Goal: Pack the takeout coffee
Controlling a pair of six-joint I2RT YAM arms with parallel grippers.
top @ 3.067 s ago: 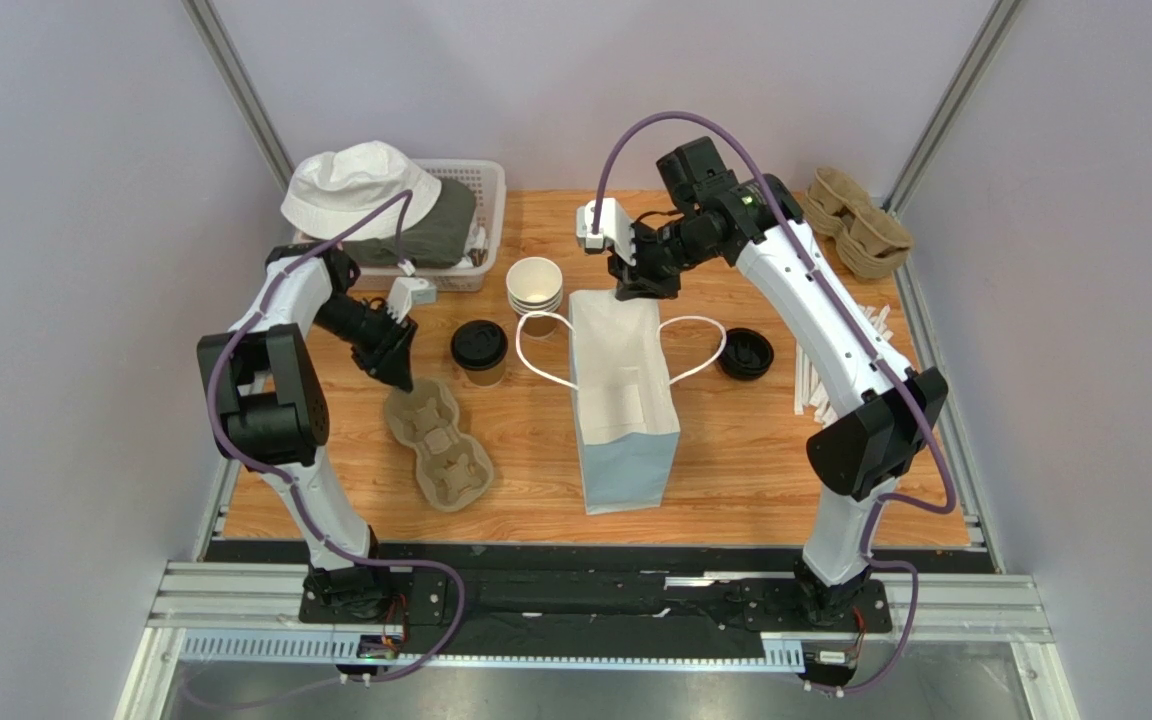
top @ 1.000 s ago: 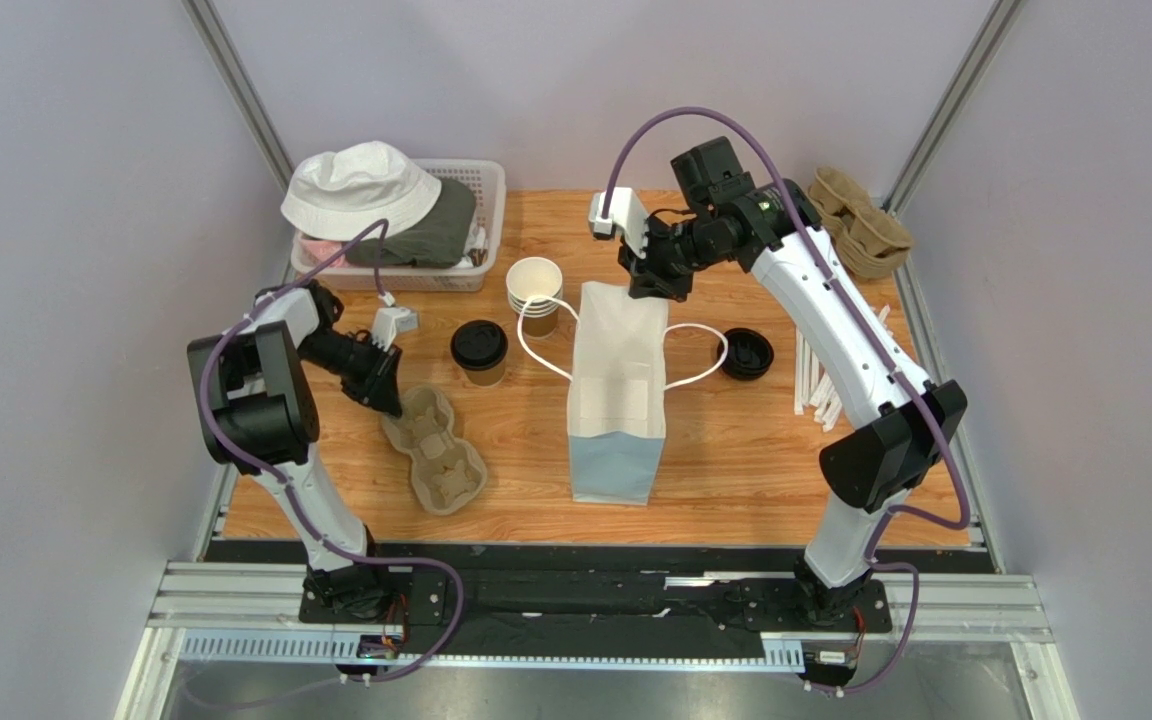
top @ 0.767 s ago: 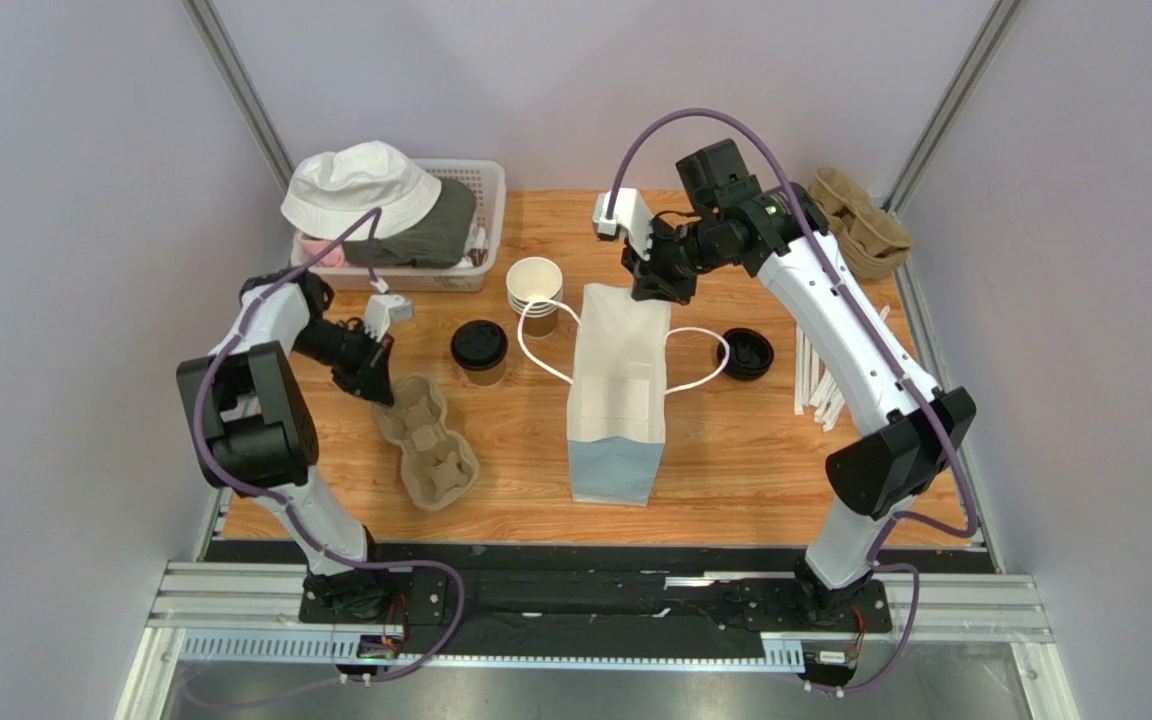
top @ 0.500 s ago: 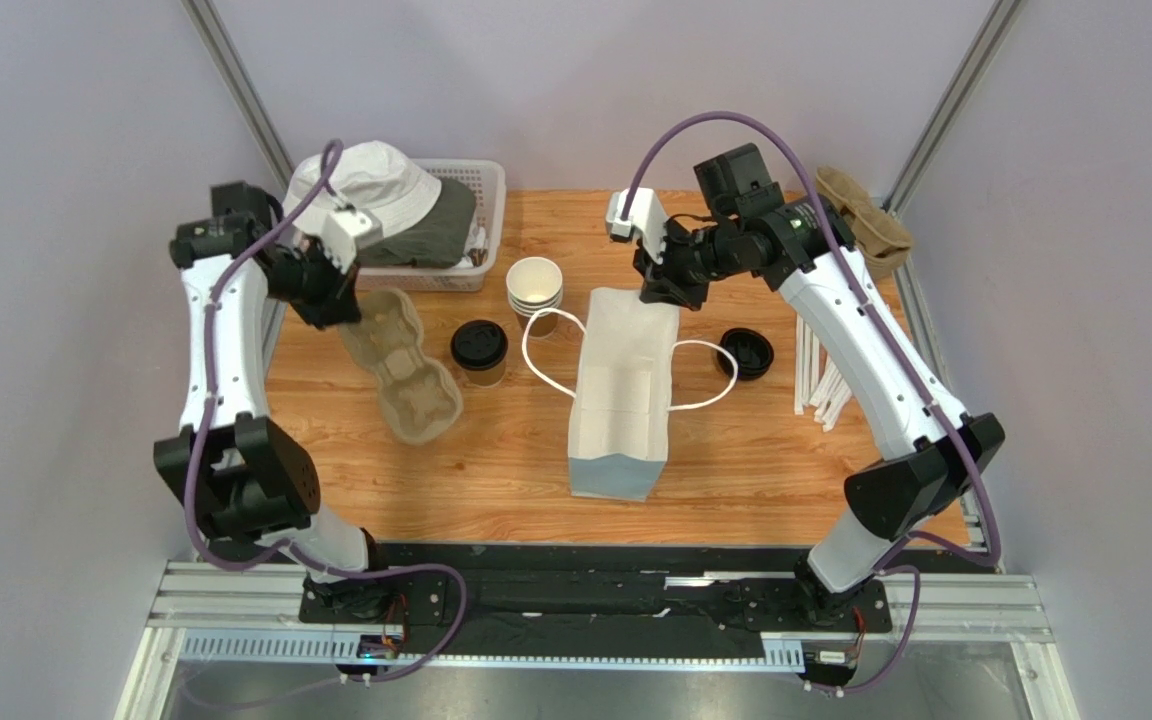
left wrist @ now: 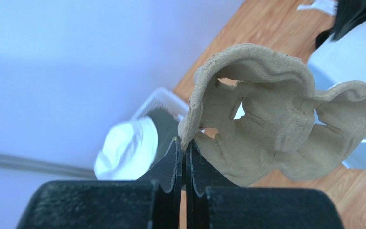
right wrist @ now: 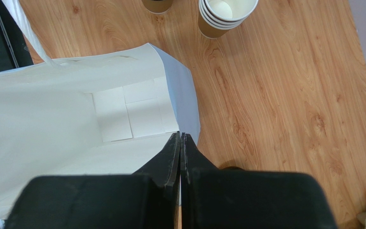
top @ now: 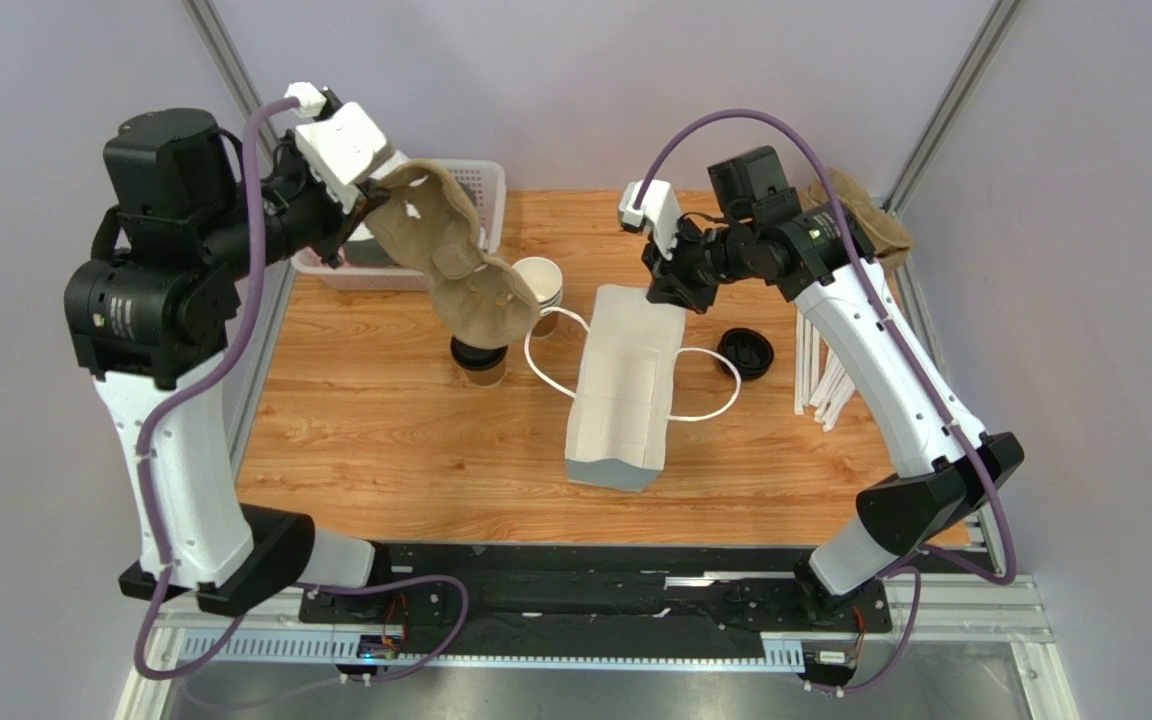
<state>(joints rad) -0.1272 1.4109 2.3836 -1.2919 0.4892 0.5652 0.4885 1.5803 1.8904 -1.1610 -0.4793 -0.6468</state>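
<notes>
The takeout coffee (top: 479, 362), a brown cup with a black lid, stands on the table left of the white paper bag (top: 624, 398). A brown pulp cup carrier (top: 450, 258) hangs in the air over it and hides part of the lid. My left gripper (top: 373, 192) is shut on the carrier's edge, raised high at the back left. In the left wrist view the carrier (left wrist: 275, 126) dangles from the left gripper (left wrist: 185, 149). My right gripper (top: 669, 285) is shut on the bag's far rim, and in the right wrist view the gripper (right wrist: 180, 137) pinches the rim with the bag (right wrist: 75, 114) standing open.
A stack of lidless paper cups (top: 542, 285) stands left of the bag's back end. A loose black lid (top: 748, 353) and white sticks (top: 826, 383) lie to the right. A basket (top: 486, 188) with a white hat (left wrist: 127, 150) sits at the back left. More carriers (top: 875, 225) sit at the back right.
My left arm has risen from the table and carried the cup carrier up and toward the back, over the coffee. The right gripper drew the bag's rim slightly right, tilting the bag.
</notes>
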